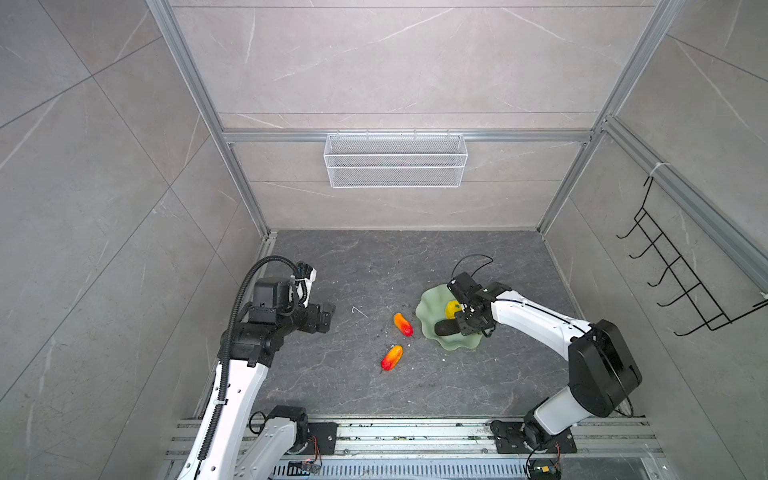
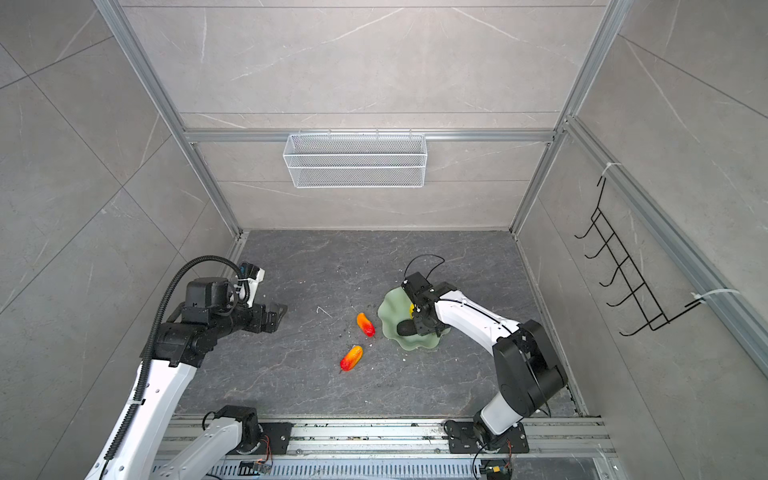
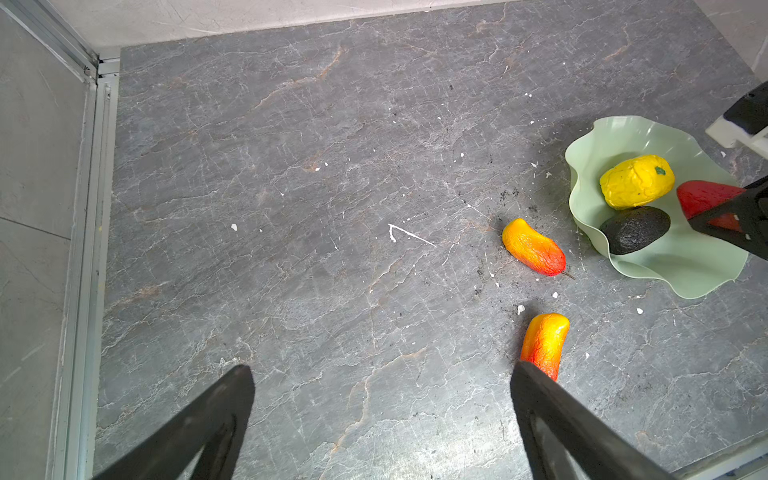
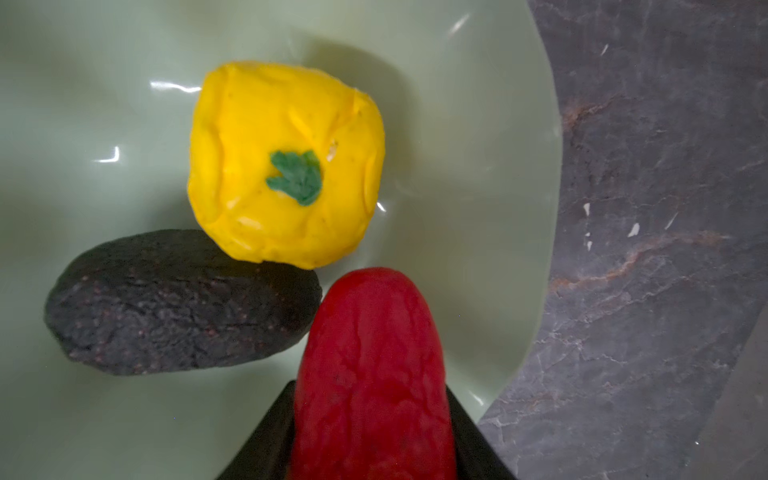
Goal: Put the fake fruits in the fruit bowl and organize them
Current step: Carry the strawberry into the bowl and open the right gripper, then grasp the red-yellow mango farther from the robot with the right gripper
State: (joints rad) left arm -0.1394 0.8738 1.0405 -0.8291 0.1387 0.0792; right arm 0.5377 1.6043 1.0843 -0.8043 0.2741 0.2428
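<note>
Over bowl (image 4: 478, 124), strawberry (image 4: 374, 365) — tip toward avocado (image 4: 178, 303) (gripped, seemingly)

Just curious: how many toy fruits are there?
5. Yellow one and avocado in the bowl, red one between the right fingers over it, two orange-red ones on the table.

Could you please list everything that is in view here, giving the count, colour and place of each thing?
fruit bowl: one, pale mint green, on the right part of the table.
yellow fruit: one, yellow, in the bowl.
avocado: one, blackish, in the bowl next to the yellow fruit.
strawberry: one, red, over the bowl, between the right gripper's fingers.
elongated fruits: two, red-orange, on the table left of the bowl.
wire basket: one, white, on the back wall.
hook rack: one, black, on the right wall.
table: one, dark grey, marbled.
left gripper: one, black, open, above the table's left side.
right gripper: one, black, closed on the strawberry.
</note>
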